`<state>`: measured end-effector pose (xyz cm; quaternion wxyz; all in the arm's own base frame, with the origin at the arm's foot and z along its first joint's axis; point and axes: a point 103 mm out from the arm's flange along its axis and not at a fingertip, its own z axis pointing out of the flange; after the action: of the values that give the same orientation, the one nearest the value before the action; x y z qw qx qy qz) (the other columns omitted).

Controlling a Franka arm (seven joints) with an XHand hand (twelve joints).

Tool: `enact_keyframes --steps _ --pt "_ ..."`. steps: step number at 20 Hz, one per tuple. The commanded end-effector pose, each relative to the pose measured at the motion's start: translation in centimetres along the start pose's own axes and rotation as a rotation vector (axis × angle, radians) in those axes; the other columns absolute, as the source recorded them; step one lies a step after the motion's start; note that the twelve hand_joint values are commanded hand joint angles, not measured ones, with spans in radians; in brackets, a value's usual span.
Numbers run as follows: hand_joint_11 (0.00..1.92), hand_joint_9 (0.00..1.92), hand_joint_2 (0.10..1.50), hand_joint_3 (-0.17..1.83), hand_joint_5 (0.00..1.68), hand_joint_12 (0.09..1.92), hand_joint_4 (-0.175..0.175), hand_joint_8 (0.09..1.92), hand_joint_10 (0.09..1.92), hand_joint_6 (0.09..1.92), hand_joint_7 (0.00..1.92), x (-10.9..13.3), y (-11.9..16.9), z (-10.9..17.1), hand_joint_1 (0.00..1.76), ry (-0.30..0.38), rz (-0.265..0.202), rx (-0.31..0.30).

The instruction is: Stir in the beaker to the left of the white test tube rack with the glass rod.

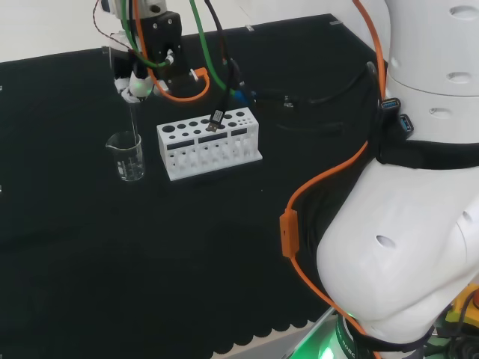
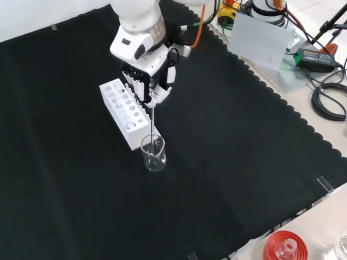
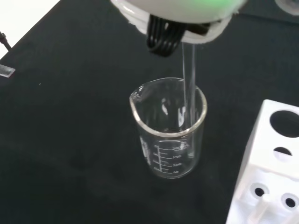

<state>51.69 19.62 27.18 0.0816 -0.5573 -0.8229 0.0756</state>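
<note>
One beaker (image 1: 127, 155) stands on the cloth just left of the rack (image 1: 209, 142) in the head view, and your hand (image 2: 147, 81) hangs above it, fingers curled to pinch the rod (image 3: 189, 93) upright. Its tip is inside the beaker, so you look to be stirring; circle gently, keeping off the wall.
</note>
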Motion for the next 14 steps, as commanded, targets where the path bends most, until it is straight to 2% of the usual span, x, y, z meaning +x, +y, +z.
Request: enact_keyframes --steps 1,7,14 --pt "1.62 1.80 0.66 0.72 1.12 0.66 -0.175 0.88 0.38 0.72 1.31 2.23 0.57 0.16 1.32 -0.009 -0.014 0.019" --pt "1.62 1.80 0.66 0.72 1.12 0.67 -0.175 0.88 0.38 0.72 1.31 3.19 1.34 0.22 1.32 -0.013 -0.034 0.023" --pt "1.62 1.80 0.66 0.72 1.12 0.67 -0.175 0.88 0.37 0.72 1.31 2.80 1.37 0.10 1.32 -0.001 -0.049 0.007"
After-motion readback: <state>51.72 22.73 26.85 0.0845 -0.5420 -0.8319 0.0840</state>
